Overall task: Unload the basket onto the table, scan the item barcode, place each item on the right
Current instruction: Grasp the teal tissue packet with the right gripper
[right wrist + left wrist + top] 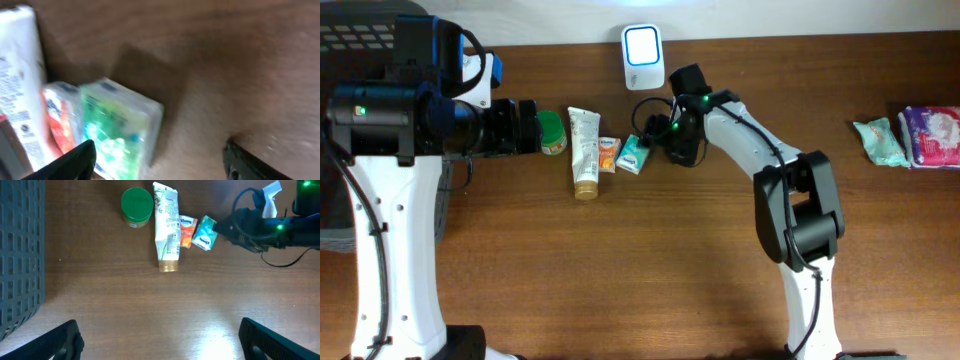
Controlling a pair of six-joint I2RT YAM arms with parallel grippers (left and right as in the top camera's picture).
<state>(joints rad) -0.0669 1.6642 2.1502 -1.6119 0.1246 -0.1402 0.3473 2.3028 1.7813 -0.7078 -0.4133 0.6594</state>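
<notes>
Tissue packet: small teal-green plastic-wrapped tissue packet (120,132), lying on the brown wooden worktop (620,260), partly between the right jaws and nearer one dark finger (75,160) than the other.
Right jaws: apart, low over the worktop, either side of the packet's end, with nothing gripped.
Beside the packet: small orange-red sachet (60,120) just next to it, then a white squeeze tube with a gold cap (166,227), then a green-lidded round jar (136,206).
Behind: white barcode scanner with a lit pale screen (643,55), near the worktop's far edge.
Left jaws: spread wide and empty, held above the worktop.
Left edge: dark grey slatted basket (20,255).
Far right: mint-green pack (880,140) beside a purple-and-white pack (932,135).
</notes>
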